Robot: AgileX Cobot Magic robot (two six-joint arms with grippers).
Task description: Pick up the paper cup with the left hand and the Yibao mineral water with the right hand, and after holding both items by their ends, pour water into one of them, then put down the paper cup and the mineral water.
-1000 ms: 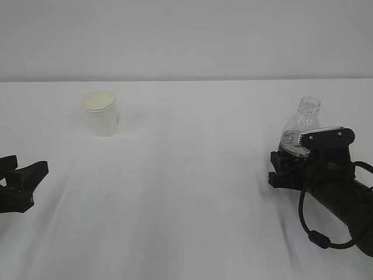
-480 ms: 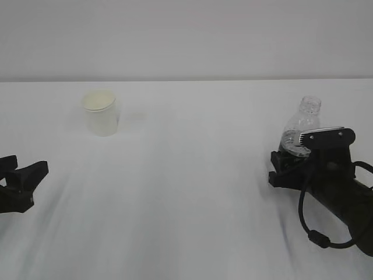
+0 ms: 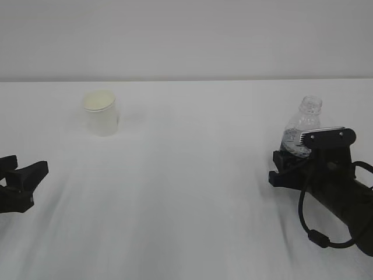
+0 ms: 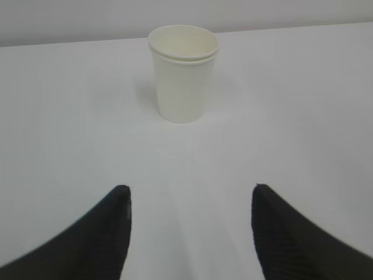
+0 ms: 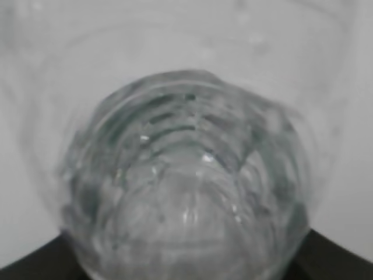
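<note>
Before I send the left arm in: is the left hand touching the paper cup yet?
Apart. The left wrist view shows bare table between the open left hand and the upright paper cup.

No readable text, label or number shows on the cup, bottle or table.

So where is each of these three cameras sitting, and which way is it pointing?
Exterior view: in front, above table height, looking down at a slant at the paper cup, the Yibao mineral water, the left hand and the right hand.
Left wrist view: on the left arm, looking forward past its open fingers at the upright cup.
Right wrist view: on the right arm, filled by the blurred bottle; dark gripper edges show at the bottom corners.
Shared: exterior and left wrist views show the cup.
</note>
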